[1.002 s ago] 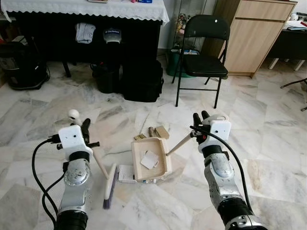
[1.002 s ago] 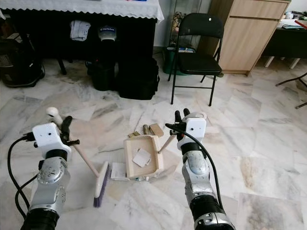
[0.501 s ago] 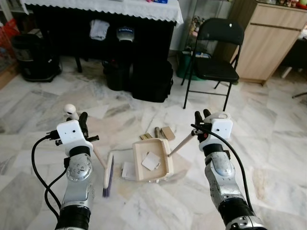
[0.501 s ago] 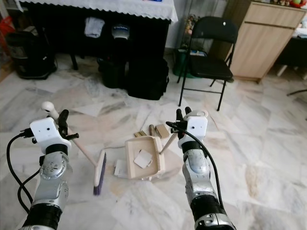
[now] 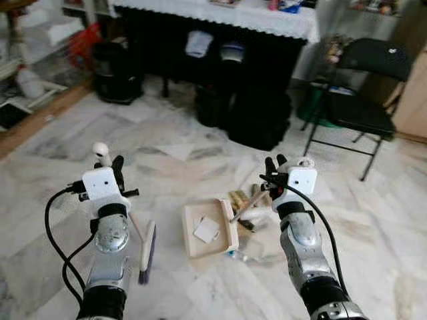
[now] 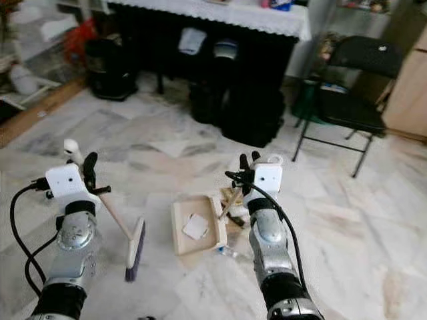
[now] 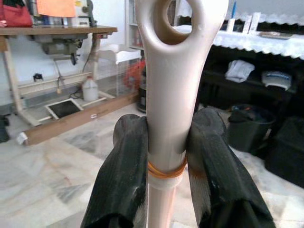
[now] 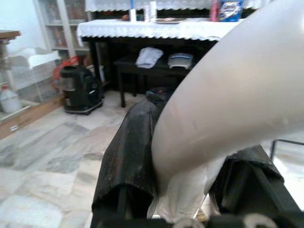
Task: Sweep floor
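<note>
No writing is legible. The left gripper [image 7: 164, 156] clamps the broom [image 5: 146, 245] by its handle, bristles on the floor just left of the dustpan [image 5: 209, 227]. The right gripper [image 8: 185, 161] clasps the dustpan's handle. Since a second ago the camera has swung left; the folding chair [image 5: 363, 93] now sits far right of the dustpan

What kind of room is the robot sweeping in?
Probably a room in a lived-in home: a marble-tiled floor, a table with a white lace cloth, a black folding chair, and bags stowed beneath the table.
</note>
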Available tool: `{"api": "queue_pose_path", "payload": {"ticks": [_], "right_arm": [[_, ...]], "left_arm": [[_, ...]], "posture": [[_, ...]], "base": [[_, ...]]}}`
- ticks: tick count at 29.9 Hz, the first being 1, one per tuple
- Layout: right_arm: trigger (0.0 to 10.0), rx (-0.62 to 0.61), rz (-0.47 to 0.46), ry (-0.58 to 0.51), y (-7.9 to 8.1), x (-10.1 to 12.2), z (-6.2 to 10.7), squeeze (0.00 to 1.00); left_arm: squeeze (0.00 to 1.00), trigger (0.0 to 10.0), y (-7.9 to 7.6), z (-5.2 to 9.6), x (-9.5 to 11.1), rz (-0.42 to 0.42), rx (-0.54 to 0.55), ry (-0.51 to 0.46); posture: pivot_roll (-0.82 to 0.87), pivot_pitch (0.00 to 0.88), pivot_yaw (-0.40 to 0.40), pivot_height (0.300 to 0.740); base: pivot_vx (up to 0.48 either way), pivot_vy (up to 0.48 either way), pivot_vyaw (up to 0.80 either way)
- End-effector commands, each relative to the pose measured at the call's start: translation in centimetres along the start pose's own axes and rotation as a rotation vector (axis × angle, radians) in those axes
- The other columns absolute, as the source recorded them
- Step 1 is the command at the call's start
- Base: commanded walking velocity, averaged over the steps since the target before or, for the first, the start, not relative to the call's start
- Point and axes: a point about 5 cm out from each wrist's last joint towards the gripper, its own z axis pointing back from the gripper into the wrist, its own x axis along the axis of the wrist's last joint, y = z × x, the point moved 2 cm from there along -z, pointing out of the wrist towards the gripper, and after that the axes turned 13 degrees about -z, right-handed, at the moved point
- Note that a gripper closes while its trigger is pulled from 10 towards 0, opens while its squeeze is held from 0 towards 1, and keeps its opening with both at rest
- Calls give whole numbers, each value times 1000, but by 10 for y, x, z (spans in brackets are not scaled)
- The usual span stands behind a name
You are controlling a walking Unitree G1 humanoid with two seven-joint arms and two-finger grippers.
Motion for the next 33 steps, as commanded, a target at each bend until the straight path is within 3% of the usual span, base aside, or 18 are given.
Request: {"api": "queue_pose_path", "payload": {"ticks": [1,7,14,18,25,29,33], "right_arm": [[10000,6,1,-77,2,17,-4,0],[10000,4,-3,-75,4,15,-3,0],[10000,1,-7,-83,3,18,-6,0],[10000,-16,-1,-99,-3,23,-7,0],[10000,-37,12,-103,-11,25,-6,0],[10000,-61,25,-114,-21,30,-5,0],[10000,-83,42,-133,-30,36,-5,0]], "left_arm": [[0,10000,1,-2,12,-6,3,-65],[0,10000,0,-7,12,3,18,-59],[0,10000,-23,-22,22,47,-22,-65],[0,10000,-30,-13,23,48,-52,-74],[0,10000,-25,5,15,24,-81,-62],[0,10000,-31,11,15,-46,-203,-120],[0,10000,-34,5,16,-100,-310,-148]], "posture": [[25,0,-74,740],[25,0,-66,740],[13,0,-64,740],[5,0,-63,740],[6,0,-66,740],[-13,0,-57,740],[-30,0,-52,740]], "base": [[0,0,800],[0,0,800],[0,0,800],[0,0,800],[0,0,800],[0,0,800],[0,0,800]]}}
